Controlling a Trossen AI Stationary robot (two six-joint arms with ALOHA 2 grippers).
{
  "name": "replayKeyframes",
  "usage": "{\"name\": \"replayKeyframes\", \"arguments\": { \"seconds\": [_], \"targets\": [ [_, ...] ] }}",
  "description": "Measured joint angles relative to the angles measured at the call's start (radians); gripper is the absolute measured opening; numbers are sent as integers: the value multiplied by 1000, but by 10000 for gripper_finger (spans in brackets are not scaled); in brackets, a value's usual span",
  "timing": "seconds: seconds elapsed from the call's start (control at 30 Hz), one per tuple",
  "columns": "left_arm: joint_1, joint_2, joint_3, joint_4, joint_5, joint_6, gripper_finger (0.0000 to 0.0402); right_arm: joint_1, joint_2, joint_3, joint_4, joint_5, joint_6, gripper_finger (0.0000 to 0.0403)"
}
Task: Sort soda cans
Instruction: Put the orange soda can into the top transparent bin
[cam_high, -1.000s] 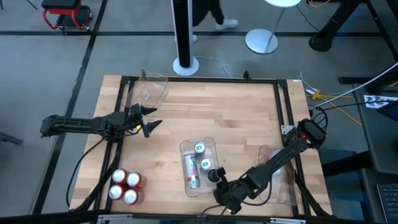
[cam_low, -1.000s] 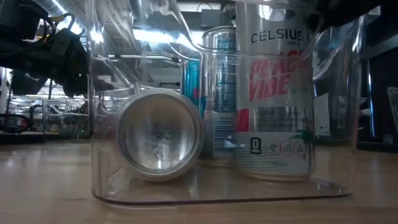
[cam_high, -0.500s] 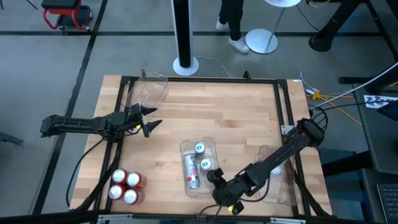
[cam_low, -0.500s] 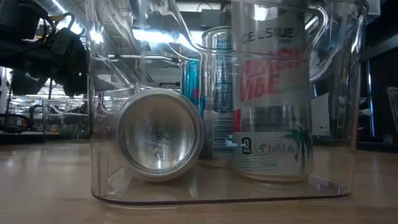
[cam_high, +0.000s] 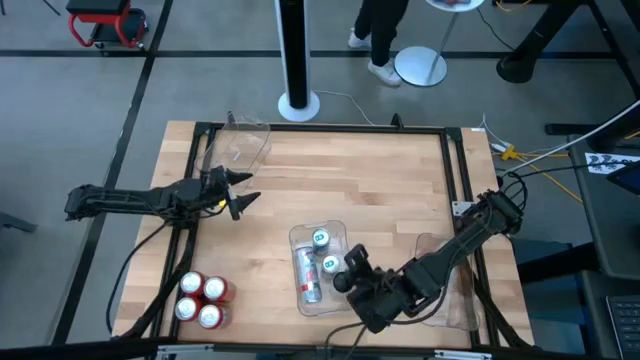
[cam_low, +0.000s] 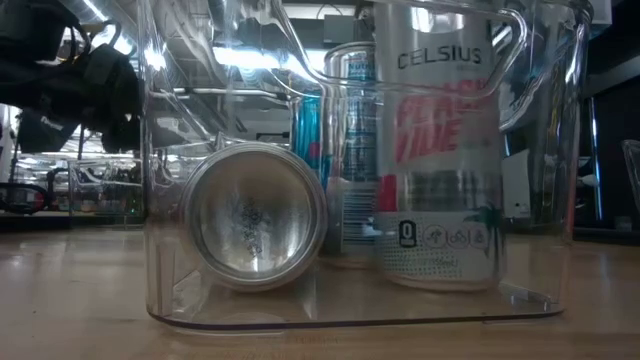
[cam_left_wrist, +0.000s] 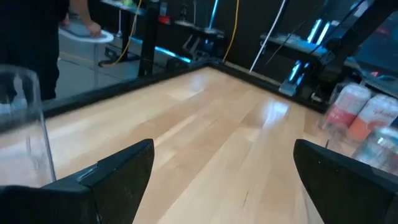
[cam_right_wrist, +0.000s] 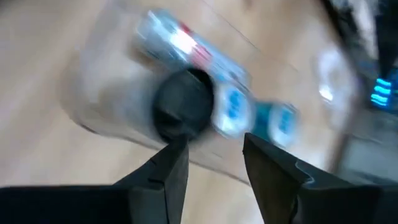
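A clear bin (cam_high: 300, 300) near the table's front middle holds several soda cans. One silver can (cam_low: 255, 215) lies on its side. Two teal-topped cans (cam_high: 319, 239) (cam_high: 329, 263) and a dark-topped white can with red lettering (cam_low: 440, 170) stand upright on the bin's floor. My right gripper (cam_right_wrist: 214, 155) hovers open above the bin's near right corner, just over the dark top (cam_right_wrist: 183, 106), with nothing between its fingers. My left gripper (cam_high: 238, 192) waits open at the table's left side. Several red cans (cam_high: 200, 298) stand at the near left corner.
A second clear bin (cam_high: 243, 145) stands at the far left, close to my left gripper. A third clear bin (cam_high: 445, 290) lies under my right arm at the near right. Bare wood stretches across the middle and far right. A person's legs (cam_high: 375, 30) are beyond the far edge.
My right gripper has let go of the dark-topped can and risen above the bin, tipping and rolling as it went; it has left the low view. The can shook a little and now stands upright in the bin.
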Motion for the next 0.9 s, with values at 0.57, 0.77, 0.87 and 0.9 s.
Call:
{"name": "replayKeyframes", "arguments": {
  "seconds": [0.57,0.77,0.87,0.9],
  "targets": [
    [171,323,561,-434,-26,116,375,-123,0,-83,-445,648,126,154],
    [284,556,786,-682,-25,116,375,-226,0,-113,-447,819,109,154],
    [338,659,876,-799,-26,123,375,-296,-7,-142,-443,811,27,154],
    [356,692,906,-834,-26,125,375,-323,-15,-148,-448,795,1,154]
  ]
}}
